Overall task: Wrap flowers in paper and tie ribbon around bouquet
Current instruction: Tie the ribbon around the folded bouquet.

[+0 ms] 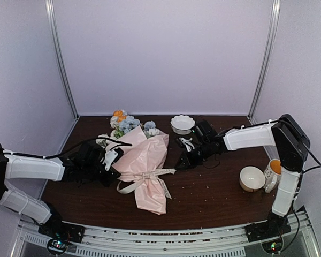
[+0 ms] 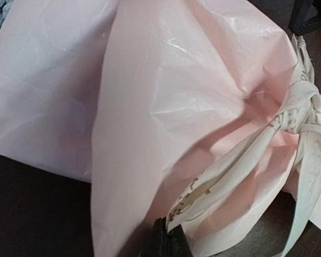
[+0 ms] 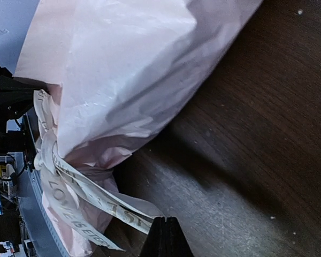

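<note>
- We find the bouquet (image 1: 144, 163) lying flat at the centre of the dark worktop (image 1: 214, 201). Its head points to the upper left of the top view and its narrow end to the lower middle.
- The flowers (image 1: 125, 123) stick out of the wide end, with blue, white and orange blooms showing.
- The paper (image 2: 150, 107) is pale pink and crinkled, folded over in broad pleats and gathered tight low down.
- The ribbon (image 1: 152, 175) is cream with printed letters and is knotted around the gathered part. One loop trails to the lower left and one tail runs right.
- The left claw (image 2: 168, 238) is at the bouquet's left edge with its tips pinched together. In its wrist view a ribbon strip runs from the knot straight into the tips, so we read it as gripped.
- The right claw (image 3: 163, 235) is just right of the bouquet, also pinched tight, and the printed ribbon tail ends at its tips.
- A white scalloped bowl (image 1: 182, 124) sits at upper centre.
- A cup (image 1: 251, 178) and a mug (image 1: 273, 172) stand together at the right, well apart from the bouquet.
</note>
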